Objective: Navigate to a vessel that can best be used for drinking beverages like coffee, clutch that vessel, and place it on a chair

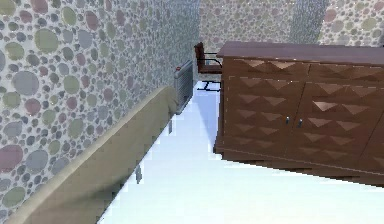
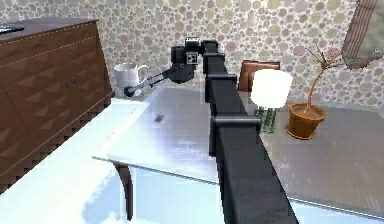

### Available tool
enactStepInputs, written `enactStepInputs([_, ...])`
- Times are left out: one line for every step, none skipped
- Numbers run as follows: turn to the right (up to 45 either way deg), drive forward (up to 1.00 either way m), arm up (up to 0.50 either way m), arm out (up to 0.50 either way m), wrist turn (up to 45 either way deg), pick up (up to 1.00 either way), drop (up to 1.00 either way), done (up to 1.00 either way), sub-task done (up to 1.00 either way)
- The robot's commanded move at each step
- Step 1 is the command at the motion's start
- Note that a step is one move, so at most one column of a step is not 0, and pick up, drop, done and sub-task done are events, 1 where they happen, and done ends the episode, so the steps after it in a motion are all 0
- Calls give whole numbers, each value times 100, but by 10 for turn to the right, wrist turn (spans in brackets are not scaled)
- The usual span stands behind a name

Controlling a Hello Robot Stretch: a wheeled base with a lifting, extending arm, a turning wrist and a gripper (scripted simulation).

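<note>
Spotted wallpaper backs a pale table (image 2: 180, 140); white mug (image 2: 124, 74) at ten o'clock in the arm side view, gripper (image 2: 146, 80) right by it, hold and finger spread impossible to tell; chair (image 1: 208, 60) at twelve o'clock ahead, so carrying and placing look undone.

a glossy white mug (image 2: 124, 75) sits upright at the ten o'clock corner of the grey tabletop (image 2: 180, 130), right at the hand (image 2: 148, 76); whether it rests there or hangs cannot be told. a dark brown chair with armrests (image 1: 207, 60) stands at twelve o'clock in the forward view, beside the wall.
</note>
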Motion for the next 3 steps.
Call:
enactStepInputs([0, 0, 0, 0, -450, 0, 0, 0, 0])
enactStepInputs([0, 0, 0, 0, -330, 0, 0, 0, 0])
enactStepInputs([0, 0, 0, -44, 0, 0, 0, 0, 0])
